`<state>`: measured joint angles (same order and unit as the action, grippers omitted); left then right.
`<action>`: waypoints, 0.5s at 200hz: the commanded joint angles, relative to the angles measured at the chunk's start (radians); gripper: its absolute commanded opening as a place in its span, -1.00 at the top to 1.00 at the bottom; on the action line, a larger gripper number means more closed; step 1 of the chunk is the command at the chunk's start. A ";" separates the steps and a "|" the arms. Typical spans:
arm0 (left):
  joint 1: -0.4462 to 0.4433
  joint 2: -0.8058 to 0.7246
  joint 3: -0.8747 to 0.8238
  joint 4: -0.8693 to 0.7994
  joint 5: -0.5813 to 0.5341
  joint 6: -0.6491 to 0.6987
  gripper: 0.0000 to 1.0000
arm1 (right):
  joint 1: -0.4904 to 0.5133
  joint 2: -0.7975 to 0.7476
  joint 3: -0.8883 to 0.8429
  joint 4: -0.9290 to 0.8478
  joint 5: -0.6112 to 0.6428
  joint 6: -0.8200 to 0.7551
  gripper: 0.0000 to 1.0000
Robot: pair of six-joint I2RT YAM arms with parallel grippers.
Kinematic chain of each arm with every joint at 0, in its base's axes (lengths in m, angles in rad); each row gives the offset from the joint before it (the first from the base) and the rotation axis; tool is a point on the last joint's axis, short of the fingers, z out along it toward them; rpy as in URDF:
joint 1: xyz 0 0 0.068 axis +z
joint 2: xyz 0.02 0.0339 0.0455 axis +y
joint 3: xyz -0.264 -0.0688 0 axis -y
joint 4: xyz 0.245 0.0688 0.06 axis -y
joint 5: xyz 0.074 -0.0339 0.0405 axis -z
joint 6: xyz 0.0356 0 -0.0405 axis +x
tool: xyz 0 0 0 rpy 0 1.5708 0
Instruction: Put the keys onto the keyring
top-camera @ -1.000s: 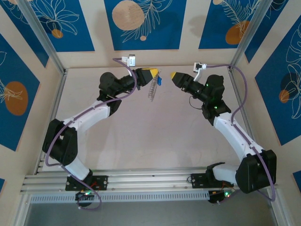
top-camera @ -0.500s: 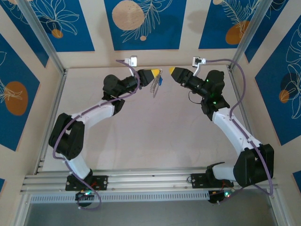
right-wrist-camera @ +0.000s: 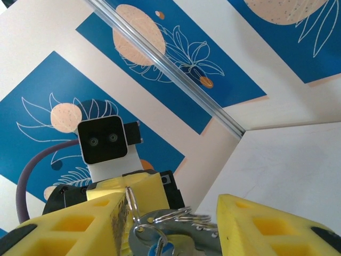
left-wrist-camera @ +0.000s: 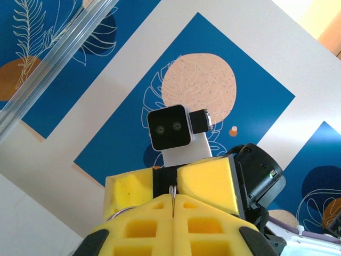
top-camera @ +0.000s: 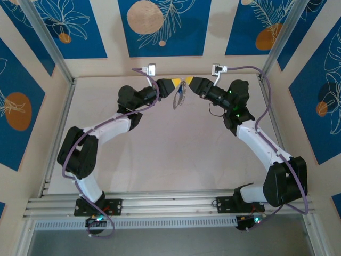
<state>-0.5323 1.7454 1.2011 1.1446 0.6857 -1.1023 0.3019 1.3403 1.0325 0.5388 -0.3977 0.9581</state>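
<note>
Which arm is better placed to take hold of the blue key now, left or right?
Right, probably. The left gripper is shut on the keyring, holding it up. The right gripper is open, with the blue-headed key between its fingers.

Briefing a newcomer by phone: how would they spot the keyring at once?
Go to the far middle of the table, where both arms' yellow fingers meet. The keyring hangs there from the shut left gripper: a grey metal bundle, unlike the yellow around it.
</note>
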 commanded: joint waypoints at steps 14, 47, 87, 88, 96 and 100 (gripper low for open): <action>0.008 0.005 0.005 0.064 -0.012 -0.012 1.00 | 0.025 -0.002 0.041 0.020 -0.008 -0.013 0.08; 0.007 0.003 0.008 0.061 -0.010 -0.011 1.00 | 0.034 -0.001 0.043 0.013 -0.006 -0.018 0.19; 0.008 0.000 0.009 0.061 -0.008 -0.010 1.00 | 0.042 0.005 0.051 0.003 -0.014 -0.022 0.36; 0.008 0.001 0.009 0.060 -0.008 -0.009 1.00 | 0.043 0.005 0.051 0.003 -0.013 -0.022 0.37; 0.008 0.000 0.008 0.060 -0.007 -0.009 1.00 | 0.044 0.007 0.051 0.004 -0.016 -0.021 0.40; 0.008 0.001 0.008 0.060 -0.009 -0.007 1.00 | 0.046 0.009 0.052 0.004 -0.017 -0.022 0.41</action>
<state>-0.5320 1.7515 1.2011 1.1446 0.6861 -1.1023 0.3351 1.3407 1.0473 0.5358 -0.4011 0.9497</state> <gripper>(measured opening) 0.047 0.312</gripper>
